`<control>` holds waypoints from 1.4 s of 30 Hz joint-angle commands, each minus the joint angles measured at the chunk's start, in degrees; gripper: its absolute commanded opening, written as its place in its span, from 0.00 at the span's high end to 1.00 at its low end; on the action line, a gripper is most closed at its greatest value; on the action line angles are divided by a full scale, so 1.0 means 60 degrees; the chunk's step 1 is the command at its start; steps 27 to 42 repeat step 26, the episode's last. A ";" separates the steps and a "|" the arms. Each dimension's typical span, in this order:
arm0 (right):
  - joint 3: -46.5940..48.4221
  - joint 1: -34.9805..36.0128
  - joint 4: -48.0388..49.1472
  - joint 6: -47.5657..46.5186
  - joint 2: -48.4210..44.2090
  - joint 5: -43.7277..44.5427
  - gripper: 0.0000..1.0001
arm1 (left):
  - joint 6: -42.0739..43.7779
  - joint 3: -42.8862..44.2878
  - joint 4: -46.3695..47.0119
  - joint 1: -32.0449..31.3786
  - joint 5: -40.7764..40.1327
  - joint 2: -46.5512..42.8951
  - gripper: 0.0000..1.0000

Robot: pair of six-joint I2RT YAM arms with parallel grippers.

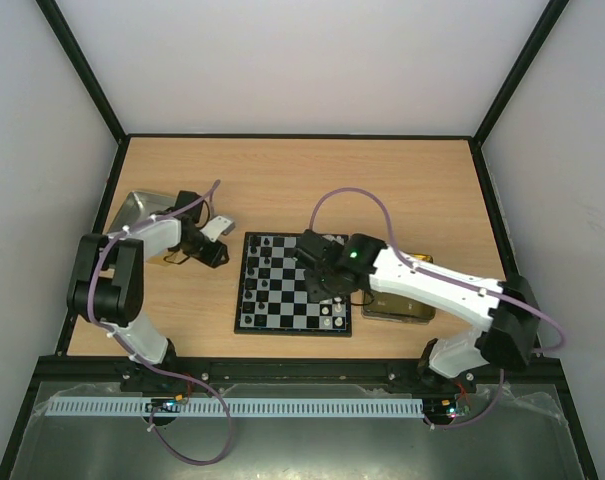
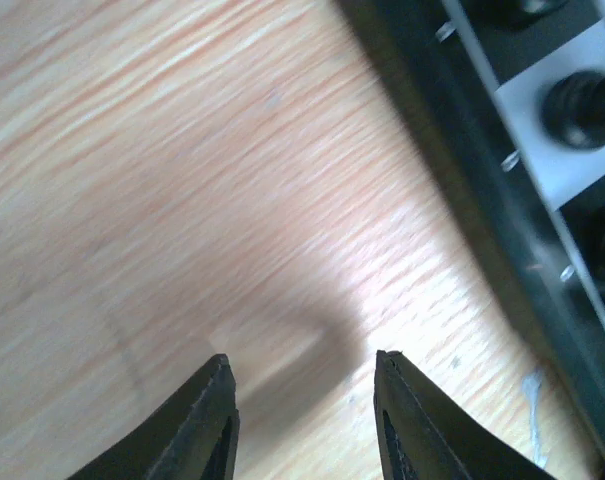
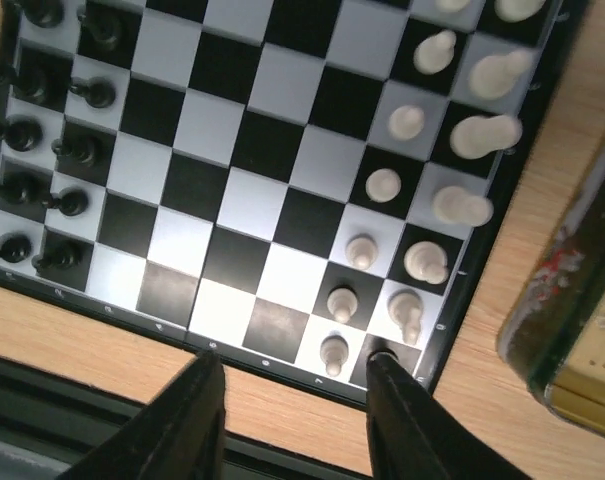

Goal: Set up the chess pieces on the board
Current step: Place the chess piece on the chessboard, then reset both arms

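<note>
The board [image 1: 282, 285] lies mid-table. Black chess pieces [image 1: 252, 268] stand along its left side and white ones [image 1: 334, 312] along its right side. In the right wrist view the black pieces [image 3: 62, 150] fill two files at left and the white pieces [image 3: 412, 120] stand at right. My right gripper [image 1: 324, 285] hovers over the board's near right part, open and empty [image 3: 292, 360], one fingertip [image 3: 380, 365] over the corner square. My left gripper [image 1: 220, 252] is open and empty [image 2: 304, 357] over bare wood just left of the board's rim [image 2: 452, 170].
A silver tray [image 1: 137, 210] sits at the far left behind the left arm. A gold tray [image 1: 407, 305] lies right of the board, partly under the right arm, and shows in the right wrist view [image 3: 572, 300]. A black frame rail [image 1: 302, 372] runs along the near table edge.
</note>
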 commanded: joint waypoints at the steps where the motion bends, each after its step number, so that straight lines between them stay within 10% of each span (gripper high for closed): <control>1: 0.0091 0.0049 -0.1059 -0.0231 -0.0921 0.1369 0.46 | 0.0417 0.0112 -0.1607 0.0211 -0.1023 -0.0962 0.55; 5: -0.0690 0.0049 -0.0493 -0.0203 -0.1492 0.1578 0.20 | 0.0981 0.0859 -0.3032 0.0121 -0.0829 -0.2240 0.36; 14: -0.1900 -0.0019 0.0582 -0.0563 -0.2045 0.1707 0.16 | 0.1645 0.1664 -0.5439 -0.1829 0.0615 -0.5041 0.03; 21: -0.2077 -0.0036 0.0963 -0.0722 -0.2805 0.1858 0.16 | 0.1155 0.1265 -0.5685 -0.3571 0.0613 -0.5989 0.01; 42: -0.2242 -0.0059 0.1146 -0.0587 -0.3088 0.2066 0.17 | 0.1105 0.1223 -0.5688 -0.3608 0.0587 -0.6224 0.01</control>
